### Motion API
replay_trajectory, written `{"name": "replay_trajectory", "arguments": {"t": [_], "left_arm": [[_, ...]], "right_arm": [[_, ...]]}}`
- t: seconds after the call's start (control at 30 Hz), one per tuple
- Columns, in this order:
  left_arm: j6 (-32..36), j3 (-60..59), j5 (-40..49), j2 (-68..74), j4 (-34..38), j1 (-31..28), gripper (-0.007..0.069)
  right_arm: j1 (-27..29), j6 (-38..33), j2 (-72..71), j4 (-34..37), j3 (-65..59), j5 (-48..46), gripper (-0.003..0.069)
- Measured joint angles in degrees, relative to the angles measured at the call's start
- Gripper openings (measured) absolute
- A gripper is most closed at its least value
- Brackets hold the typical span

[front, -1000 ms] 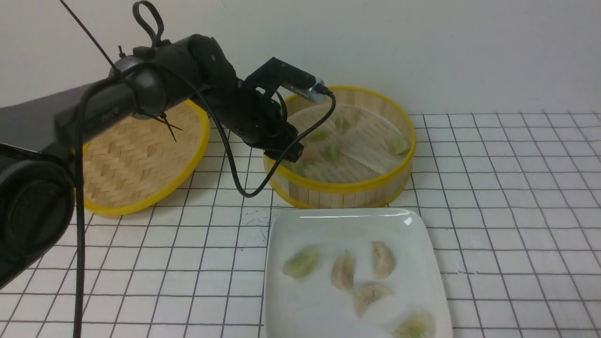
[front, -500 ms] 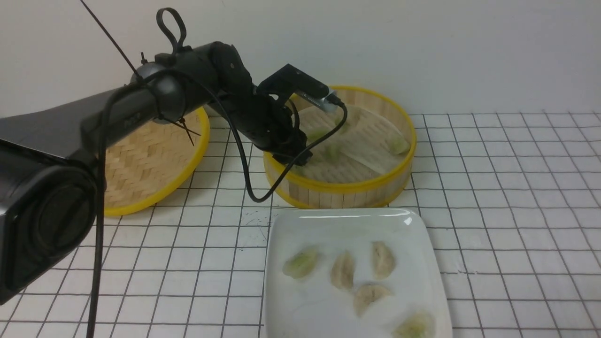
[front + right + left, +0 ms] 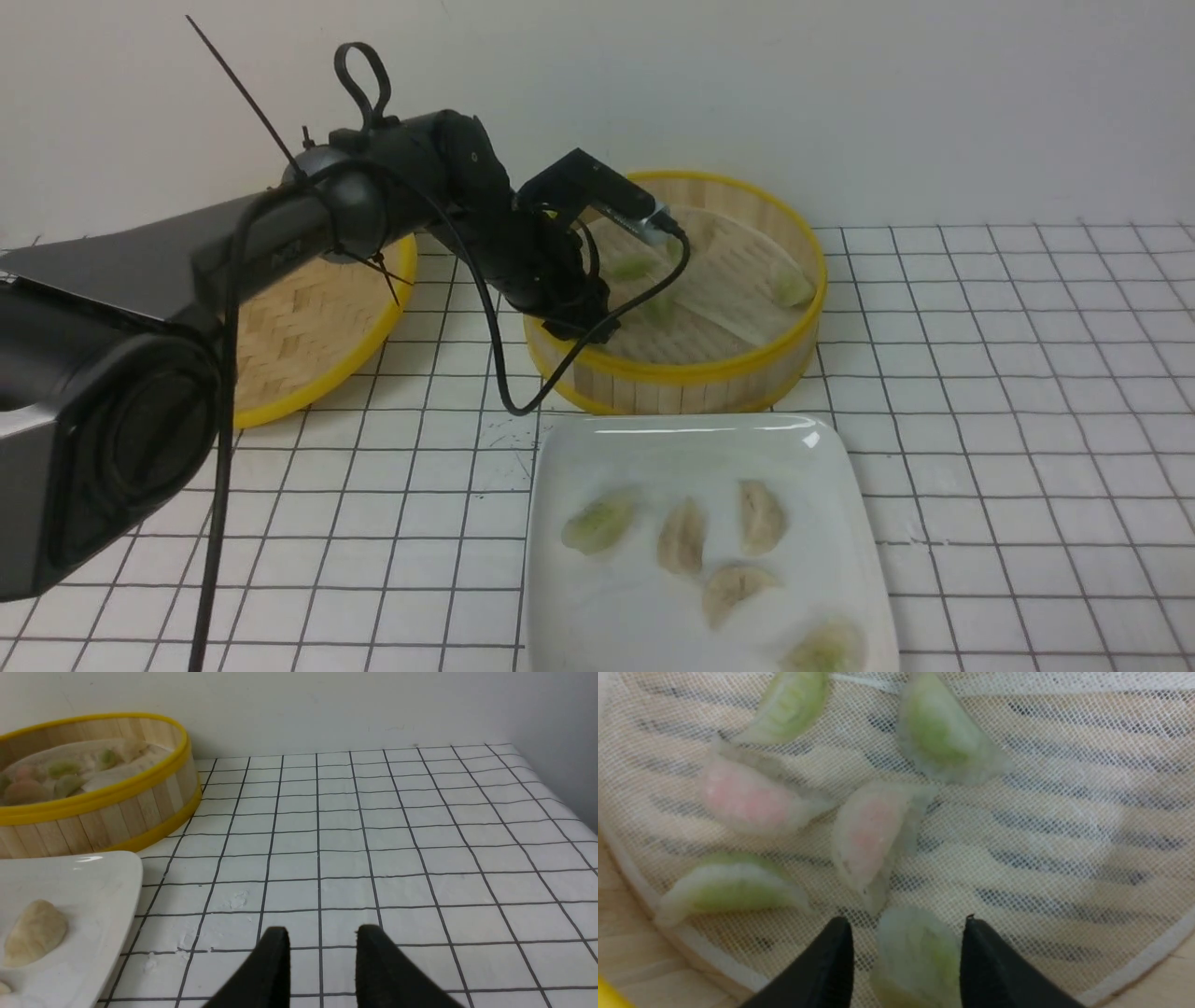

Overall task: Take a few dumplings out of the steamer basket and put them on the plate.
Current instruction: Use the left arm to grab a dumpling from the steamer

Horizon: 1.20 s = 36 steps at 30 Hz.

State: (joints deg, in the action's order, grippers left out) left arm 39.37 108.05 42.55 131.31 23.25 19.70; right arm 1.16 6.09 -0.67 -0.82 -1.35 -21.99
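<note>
Steamer (image 3: 691, 373) sits on the desk (image 3: 980, 373) just behind the plate (image 3: 691, 448), which holds five dumplings (image 3: 681, 537). Left end effector (image 3: 906, 919) reaches down into the steamer, fingers apart, straddling a pale green dumpling (image 3: 920, 961) on the liner (image 3: 1064, 812). Right end effector (image 3: 320, 933) hovers over the desk, fingers apart, empty.

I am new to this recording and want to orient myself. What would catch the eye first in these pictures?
The black left arm reaches into the steamer basket at the back, with its left pincer open astride a pale green dumpling. In front, the white plate already holds five dumplings.
</note>
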Motion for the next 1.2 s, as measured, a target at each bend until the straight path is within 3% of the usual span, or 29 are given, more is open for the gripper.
{"name": "replay_trajectory", "arguments": {"t": [0.4,0.5,0.7,1.2], "left_arm": [[0.5,0.5,-2.7,2.1,0.4,0.4,0.0295],[0.5,0.5,-2.7,2.1,0.3,0.4,0.0255],[0.2,2.7,0.7,2.2,-0.4,0.4,0.0075],[-3.9,15.9,9.1,3.2,-2.2,0.4,0.0043]], "right_arm": [[0.0,0.0,0.0,0.0,0.0,0.0,0.0192],[0.0,0.0,0.0,0.0,0.0,0.0,0.0192],[0.0,0.0,0.0,0.0,0.0,0.0,0.0192],[0.0,0.0,0.0,0.0,0.0,0.0,0.0192]]}}
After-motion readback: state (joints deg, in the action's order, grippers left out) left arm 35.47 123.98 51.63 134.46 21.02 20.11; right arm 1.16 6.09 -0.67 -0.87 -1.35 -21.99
